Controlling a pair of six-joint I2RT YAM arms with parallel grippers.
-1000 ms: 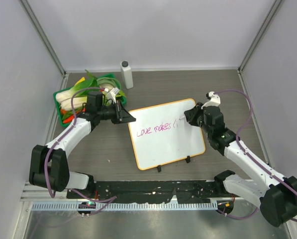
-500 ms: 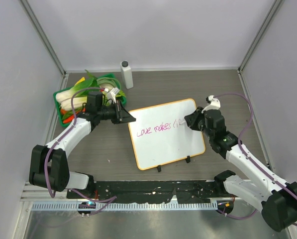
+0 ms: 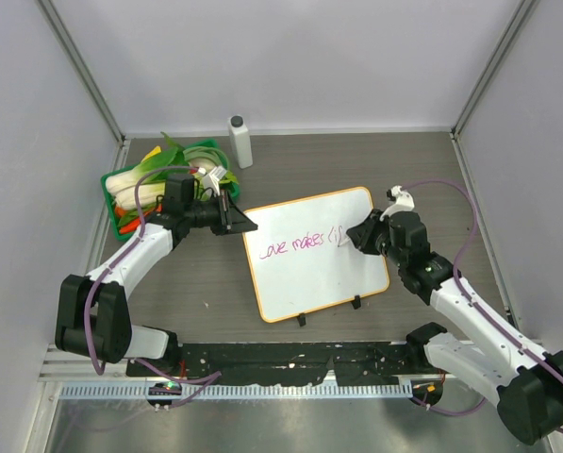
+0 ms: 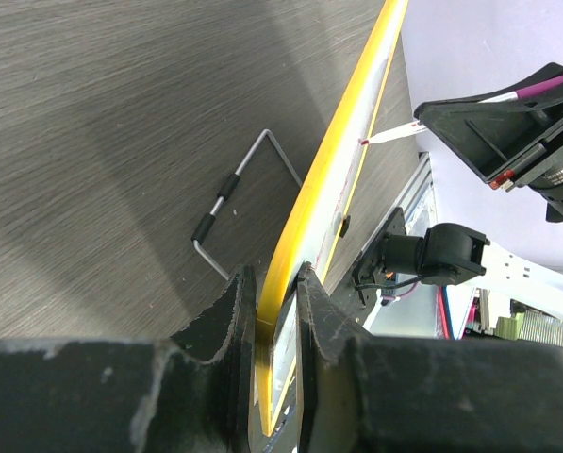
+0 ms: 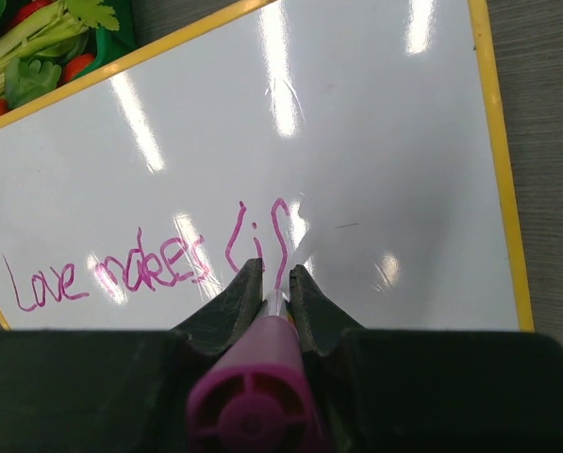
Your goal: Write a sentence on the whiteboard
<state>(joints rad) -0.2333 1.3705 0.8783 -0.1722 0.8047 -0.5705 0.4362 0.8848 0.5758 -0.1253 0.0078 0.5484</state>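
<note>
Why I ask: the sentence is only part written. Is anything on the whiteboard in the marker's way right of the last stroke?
Nothing visible. Right of the sentence the whiteboard is bare to its frame, only glare on it. The right tool holds the marker at the last stroke; the left tool clamps the far left corner.

This is a robotics lab test cell: plain pale walls point(image 3: 290, 66) with metal corner posts point(image 3: 85, 80) enclose a dark table point(image 3: 309, 160), and a black mounting rail point(image 3: 290, 359) is at 6 o'clock.
</note>
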